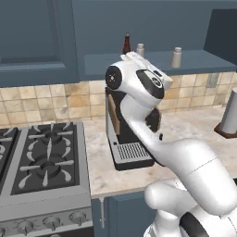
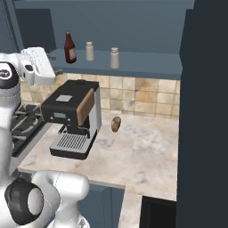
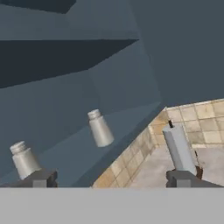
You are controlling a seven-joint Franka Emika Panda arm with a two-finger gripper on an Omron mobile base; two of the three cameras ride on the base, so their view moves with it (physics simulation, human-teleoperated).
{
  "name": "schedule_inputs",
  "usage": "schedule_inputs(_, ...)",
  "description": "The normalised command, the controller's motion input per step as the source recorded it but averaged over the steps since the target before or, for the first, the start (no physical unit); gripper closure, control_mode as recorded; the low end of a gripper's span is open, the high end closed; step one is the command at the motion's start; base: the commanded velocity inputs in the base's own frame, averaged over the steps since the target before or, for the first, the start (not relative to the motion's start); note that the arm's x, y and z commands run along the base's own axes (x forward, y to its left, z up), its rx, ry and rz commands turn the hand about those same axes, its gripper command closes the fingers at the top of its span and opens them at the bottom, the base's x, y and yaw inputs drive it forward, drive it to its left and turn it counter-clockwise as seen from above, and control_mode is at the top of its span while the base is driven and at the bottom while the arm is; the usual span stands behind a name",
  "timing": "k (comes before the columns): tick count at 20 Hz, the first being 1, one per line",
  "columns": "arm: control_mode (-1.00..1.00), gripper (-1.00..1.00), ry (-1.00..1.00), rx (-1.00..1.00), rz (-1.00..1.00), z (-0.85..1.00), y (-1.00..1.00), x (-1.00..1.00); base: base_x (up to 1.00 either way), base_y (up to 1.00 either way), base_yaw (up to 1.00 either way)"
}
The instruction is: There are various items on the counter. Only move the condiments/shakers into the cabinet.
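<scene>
Three condiments stand upright on the cabinet shelf (image 2: 147,62): a dark bottle (image 2: 69,47), a first shaker (image 2: 89,51) just beside it, and a second shaker (image 2: 114,58) further along, apart from the other two. We see the gripper (image 3: 111,178) raised to shelf level at the bottle end of the row, its two fingertips (image 3: 40,178) spread wide with nothing between them and touching nothing. In the hand view, one shaker sits close behind the left fingertip, while the other stands further back on the shelf floor. Below the shelf, we note the coffee machine (image 2: 73,118) on the counter (image 2: 133,153), a small brown object (image 2: 116,124) lying beside it, and a tall grey cylinder (image 1: 230,112) near the tiled wall (image 1: 51,102). The stove (image 1: 41,162) adjoins the counter.
</scene>
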Motion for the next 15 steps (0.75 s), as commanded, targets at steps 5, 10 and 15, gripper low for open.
schedule_inputs(5, -1.00, -1.00, -0.19, 0.18, 0.00, -0.49, -1.00, -1.00, 0.00, 0.00, 0.00)
schedule_inputs(10, -1.00, -1.00, -0.16, 0.20, 0.00, -0.46, -1.00, -1.00, 0.00, 0.00, 0.00)
schedule_inputs(15, -1.00, -1.00, -0.12, 0.12, -0.06, -0.55, -0.69, -1.00, 0.00, 0.00, 0.00)
